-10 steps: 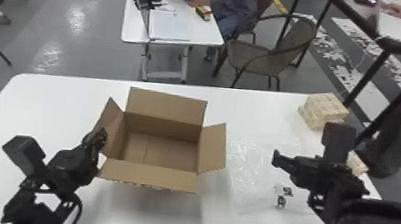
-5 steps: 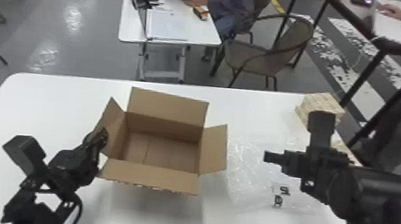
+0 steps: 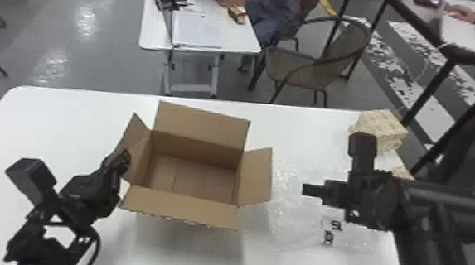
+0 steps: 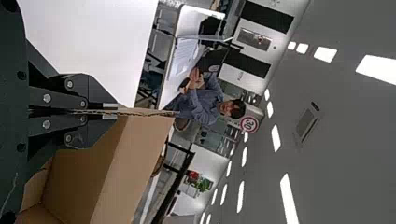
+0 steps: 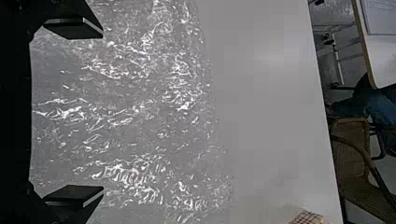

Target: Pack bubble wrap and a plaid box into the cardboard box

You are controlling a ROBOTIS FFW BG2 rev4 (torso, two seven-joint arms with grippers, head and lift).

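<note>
Hovering open over bubble wrap [image 5: 130, 172], likely light, limp and slippery, my right claw [image 5: 100, 112] should pinch its edge.

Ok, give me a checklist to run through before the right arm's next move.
1. Carton open: ok, flaps spread.
2. Left pincer on the carton: ok, shut on its left side.
3. Right pincer open: ok, fingers apart over the wrap.
4. Right pincer low enough to grab: cannot tell.
5. Wrap packed: not ok, spread on the table right of the carton.
6. Plaid box packed: not ok, at the table's far right corner.
</note>
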